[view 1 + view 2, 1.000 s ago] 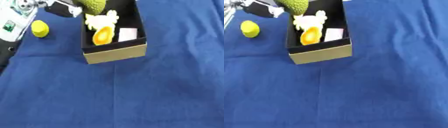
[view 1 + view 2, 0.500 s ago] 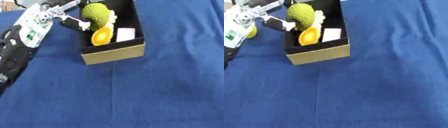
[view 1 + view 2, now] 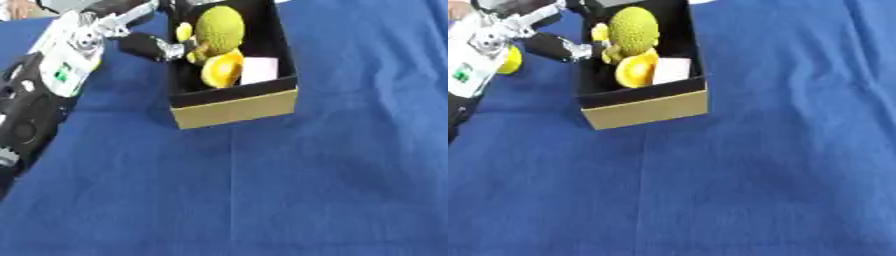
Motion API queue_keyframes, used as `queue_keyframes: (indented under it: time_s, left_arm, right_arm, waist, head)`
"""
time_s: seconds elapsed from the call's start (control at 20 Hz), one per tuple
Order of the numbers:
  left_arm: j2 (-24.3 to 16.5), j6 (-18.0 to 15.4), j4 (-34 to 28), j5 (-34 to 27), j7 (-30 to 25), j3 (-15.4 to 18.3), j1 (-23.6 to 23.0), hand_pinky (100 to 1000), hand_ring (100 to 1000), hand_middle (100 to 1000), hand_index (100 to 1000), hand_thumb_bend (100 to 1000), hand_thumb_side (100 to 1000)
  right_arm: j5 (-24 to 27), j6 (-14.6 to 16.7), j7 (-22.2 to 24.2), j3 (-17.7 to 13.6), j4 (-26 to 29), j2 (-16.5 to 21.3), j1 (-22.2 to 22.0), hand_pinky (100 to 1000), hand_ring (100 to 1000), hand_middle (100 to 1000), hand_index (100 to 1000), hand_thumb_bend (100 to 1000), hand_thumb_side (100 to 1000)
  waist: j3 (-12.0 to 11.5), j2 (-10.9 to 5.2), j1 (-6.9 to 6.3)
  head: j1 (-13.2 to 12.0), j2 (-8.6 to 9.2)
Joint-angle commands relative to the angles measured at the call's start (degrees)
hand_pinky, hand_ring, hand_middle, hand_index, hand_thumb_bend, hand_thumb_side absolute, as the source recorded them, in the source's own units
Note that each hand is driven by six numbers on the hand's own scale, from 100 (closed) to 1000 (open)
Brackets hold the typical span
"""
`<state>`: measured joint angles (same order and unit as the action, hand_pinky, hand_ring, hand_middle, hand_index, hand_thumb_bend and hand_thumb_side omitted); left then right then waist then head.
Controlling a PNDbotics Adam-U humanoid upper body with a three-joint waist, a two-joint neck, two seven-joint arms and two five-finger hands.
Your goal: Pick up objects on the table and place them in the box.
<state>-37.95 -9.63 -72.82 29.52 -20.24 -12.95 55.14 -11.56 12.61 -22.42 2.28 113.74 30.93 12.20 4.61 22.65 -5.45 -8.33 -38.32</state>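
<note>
Bumpy green fruit (image 3: 219, 27) sits in box (image 3: 234, 106) nr desk's far-left corner, beside orange piece (image 3: 220, 70). Left hand (image 3: 153, 46) just beside it; fingers open. Prob light, rigid, rough; grip round middle.

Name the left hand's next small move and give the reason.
Probably let go and lift clear: the left hand has its fingers at the bumpy green fruit, which already sits inside the box beside the orange piece. A yellow fruit remains outside.
</note>
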Motion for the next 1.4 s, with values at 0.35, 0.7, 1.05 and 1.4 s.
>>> queue_keyframes:
  time_s: [0.35,0.7,1.05,1.4]
  left_arm:
    - [-14.86,3.83,-5.64,-5.56,-0.55,5.17,-7.03,846,762,746,856,257,290]
    - [-19.04,5.98,-3.71,-5.74,-1.62,7.69,-13.06,849,776,760,864,316,285]
    - [-17.85,5.94,1.6,-3.46,-2.37,8.68,-11.96,852,783,749,860,423,343]
    - [-17.12,4.71,5.86,1.17,-1.69,9.4,-8.43,854,798,782,877,458,314]
  right_arm:
    - [-0.42,-0.28,-1.43,-1.37,0.85,0.82,-1.35,750,775,725,786,100,525]
    - [-0.97,-0.08,-2.16,-1.61,0.85,0.25,-1.38,750,776,725,785,100,525]
    - [-1.67,-0.03,-2.23,-1.02,0.85,-0.64,-0.98,750,776,724,784,100,524]
    - [-2.42,-0.54,-2.6,-0.35,0.85,-1.67,-0.73,748,775,723,784,100,524]
  waist:
    - [-2.81,-2.12,0.81]
    - [-3.07,-1.43,1.78]
    - [-2.14,0.29,2.36]
    - [-1.29,1.88,2.12]
  head:
    - [2.06,-1.42]
    - [1.53,-0.55]
    - [-0.14,1.43]
    - [-0.99,3.3]
